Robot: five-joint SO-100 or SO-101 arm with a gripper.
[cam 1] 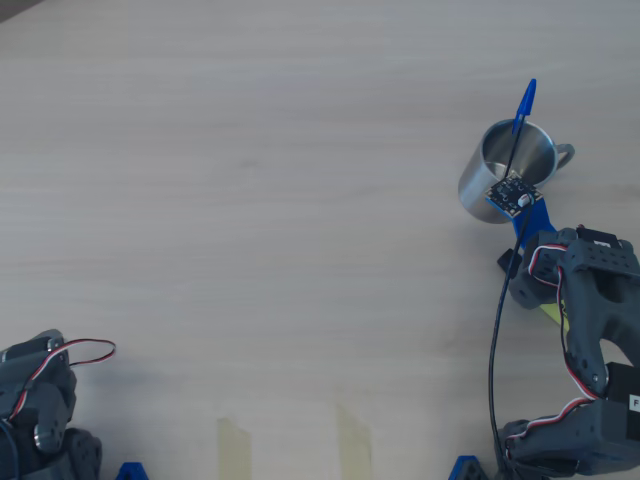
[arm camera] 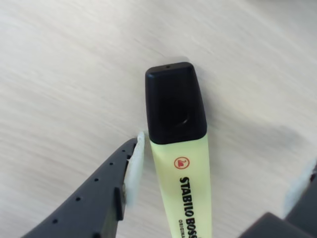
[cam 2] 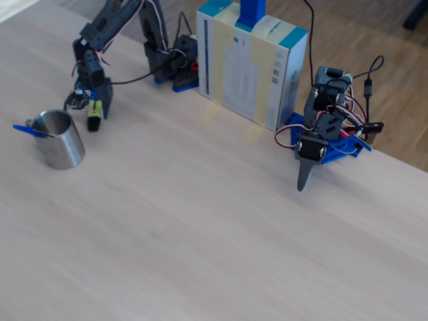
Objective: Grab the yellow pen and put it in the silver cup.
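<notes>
The yellow pen, a thick highlighter with a black cap, lies flat on the wooden table. In the wrist view it lies between the jaws of my gripper, which is open. The left fingertip pad is at the barrel's side and the right pad stands well apart. In the fixed view the gripper is lowered over the pen, just right of the silver cup. In the overhead view the cup stands above the arm, which hides most of the pen.
A thin blue-capped pen stands in the cup. A second arm is parked at the table's far edge, beside a blue-and-white box. Tape strips lie on the table.
</notes>
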